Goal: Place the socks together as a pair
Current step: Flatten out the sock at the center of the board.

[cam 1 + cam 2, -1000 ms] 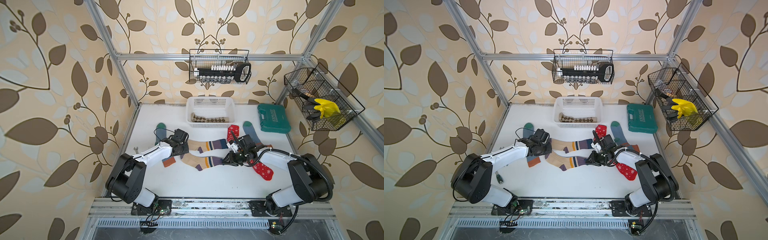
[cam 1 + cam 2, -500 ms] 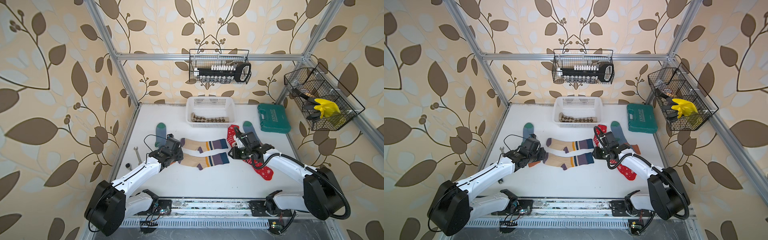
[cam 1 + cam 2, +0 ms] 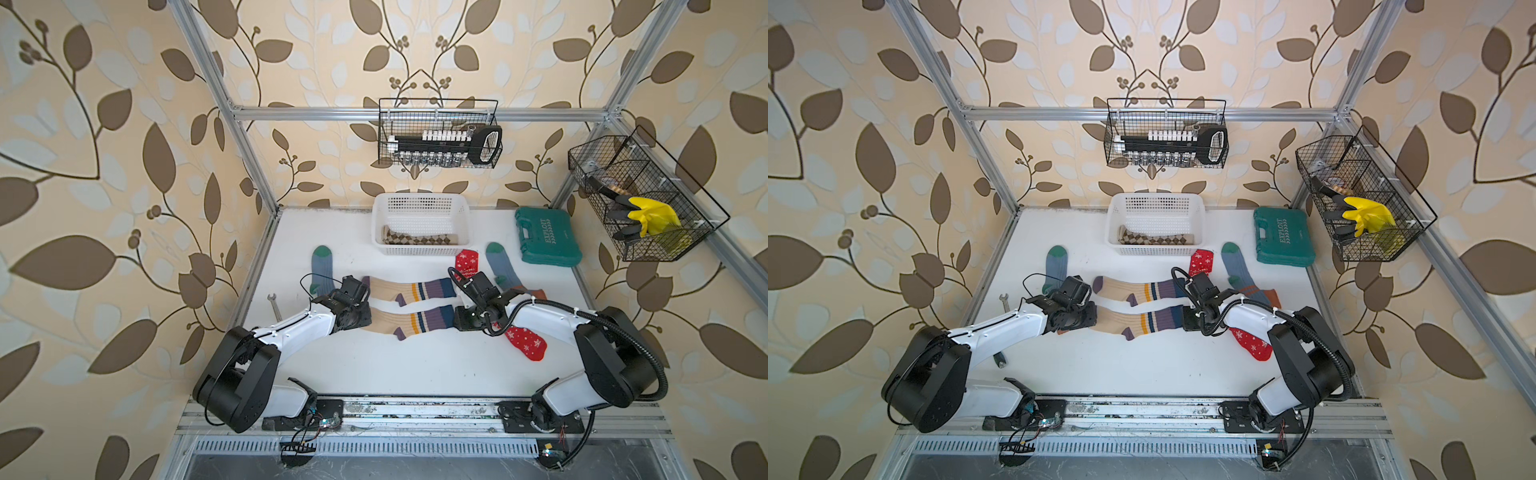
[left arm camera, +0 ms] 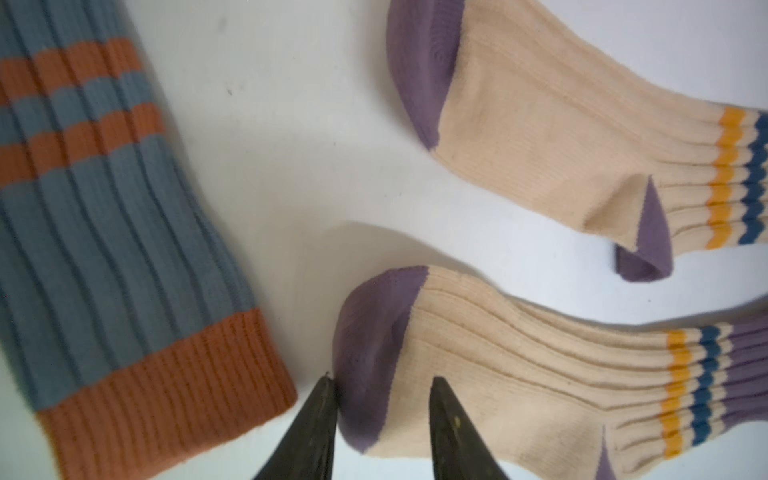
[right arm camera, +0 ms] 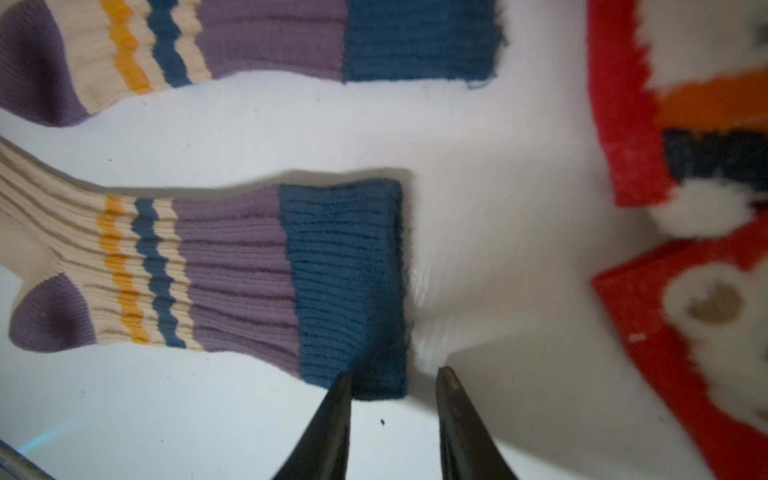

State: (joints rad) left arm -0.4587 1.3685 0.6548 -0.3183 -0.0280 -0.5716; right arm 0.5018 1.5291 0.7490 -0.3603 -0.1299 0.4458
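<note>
Socks of the cream striped pair were found laid side by side on the white bench (image 3: 415, 365). The nearer striped sock (image 3: 409, 320) and the farther striped sock (image 3: 409, 289) lay parallel and close but apart, with toes toward the left arm.

The left gripper (image 4: 382, 382) was observed narrowly parted, astride the purple toe of the nearer striped sock. The right gripper (image 5: 395, 374) was likewise narrowly parted at that sock's navy cuff corner, one finger over the cuff and one just off its edge. No firm pinch could be confirmed.

A blue-grey sock (image 3: 322, 270) was noted just beside the left gripper. A second blue-grey sock (image 3: 500, 266) and two red snowflake socks (image 3: 525, 343) were noted near the right arm. An argyle sock (image 3: 419, 239) was recorded inside the white basket (image 3: 422, 199).
</note>
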